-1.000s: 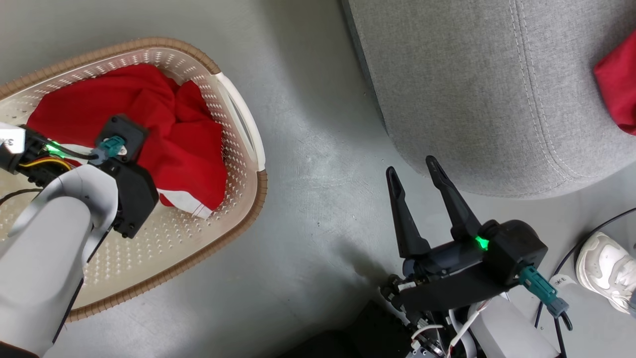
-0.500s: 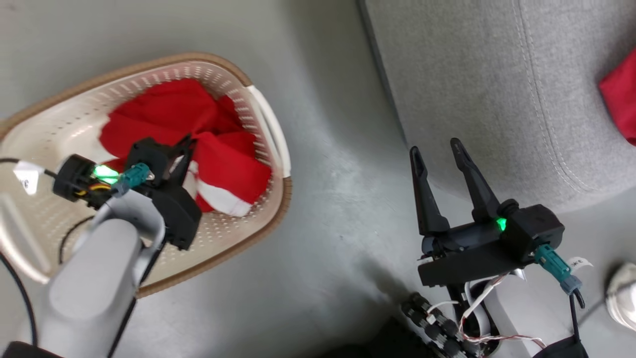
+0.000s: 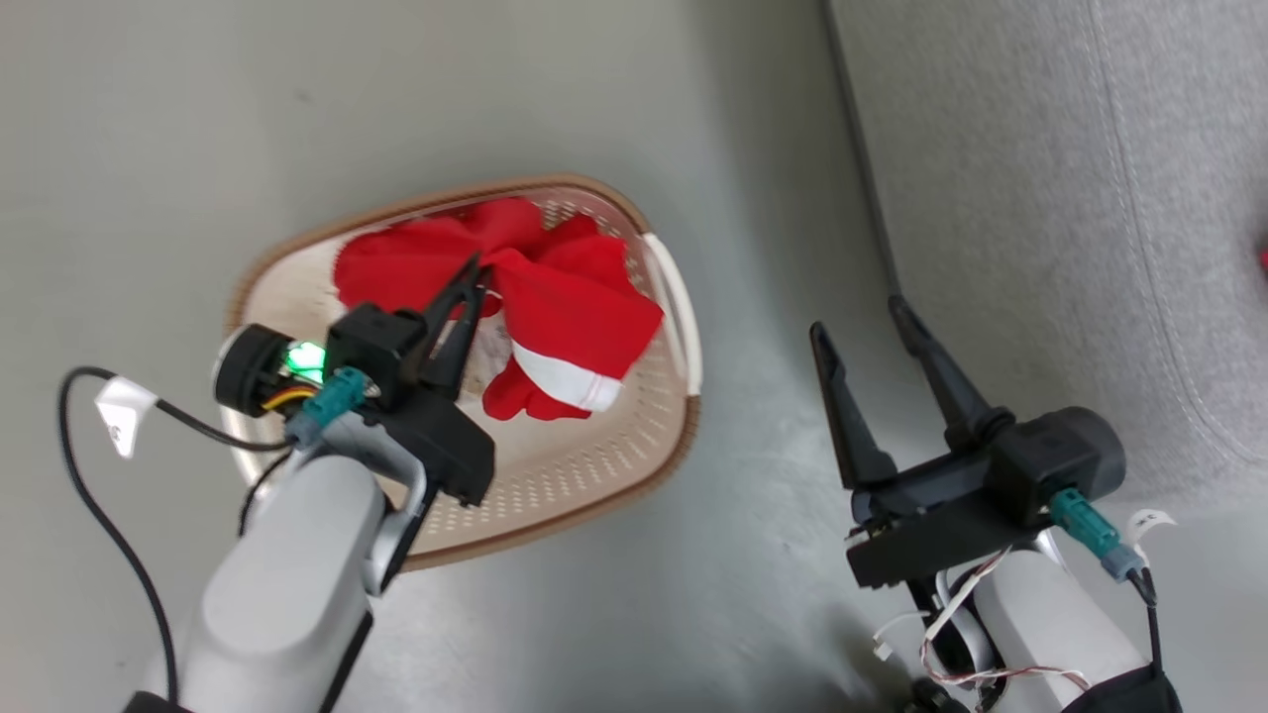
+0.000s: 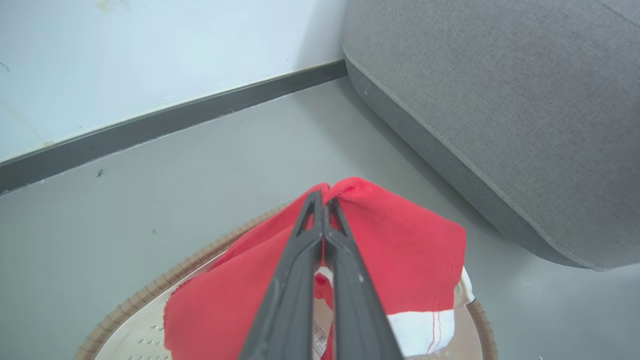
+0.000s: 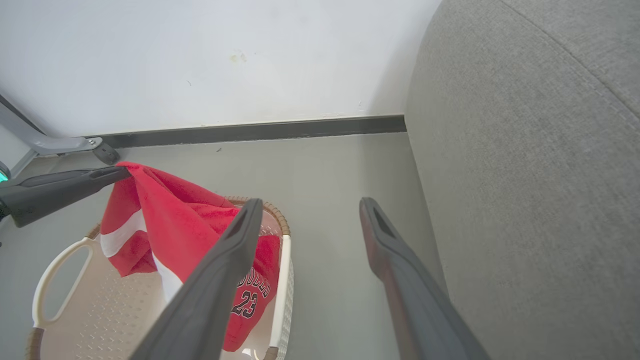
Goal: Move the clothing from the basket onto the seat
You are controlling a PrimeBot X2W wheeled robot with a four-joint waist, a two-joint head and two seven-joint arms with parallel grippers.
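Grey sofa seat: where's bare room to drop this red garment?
The grey woven sofa seat is bare to the left of its stitched seam. The floor strip between it and the cream perforated plastic basket is free. Crowded: the basket, where the left gripper pinches the red white-trimmed garment, and the seat's edge by the open right gripper.

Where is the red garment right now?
Head view, left of centre: the garment hangs from the shut left gripper into the basket, with the seat to its right.

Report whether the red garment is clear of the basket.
Partly out. The shut left gripper pinches the red garment up, but its lower end hangs inside the basket.
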